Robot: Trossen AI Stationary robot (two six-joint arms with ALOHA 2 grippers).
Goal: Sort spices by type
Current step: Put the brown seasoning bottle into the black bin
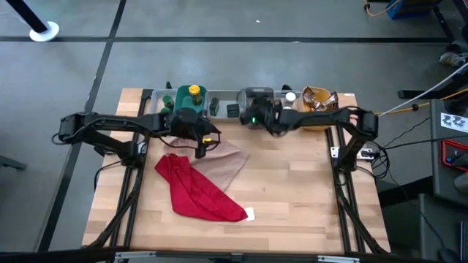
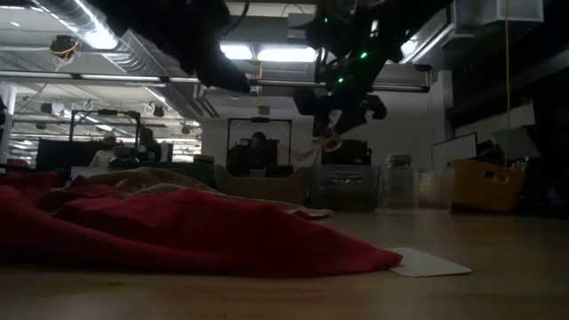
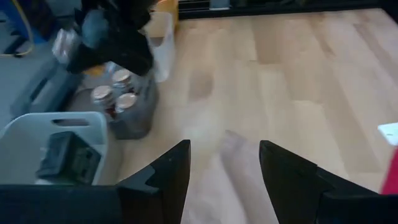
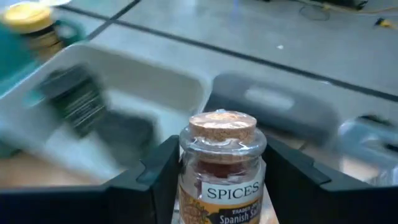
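- While carrying the cork-stoppered spice jar (image 4: 217, 168), clamped between the two fingers of the right gripper (image 4: 217, 186), hold it upright and level; label reads "SPICES" and the cork sits on top, so any tilt risks a slip.
- In the high view, right gripper (image 1: 256, 117) hangs over the row of bins at the table's far edge, above the grey bin (image 1: 257, 93); jar lifted clear of the table, as the low view (image 2: 331, 140) also suggests.
- Match like with like: similar cork-topped jars (image 3: 115, 96) already stand together in the grey bin, so probably the right home for this one.
- Lower straight down into a free gap beside those jars, not onto their corks; release only once the base is resting.
- Avoid drifting toward the white bin (image 4: 143, 93) with its dark boxes (image 4: 78, 106), or the teal bin with the yellow-capped bottle (image 1: 194, 91).
- Left gripper (image 3: 224, 168) parted and empty, hovering over the tan cloth (image 1: 223, 164) near the red cloth (image 1: 197, 193); keep it there, well clear of the right arm's descent.
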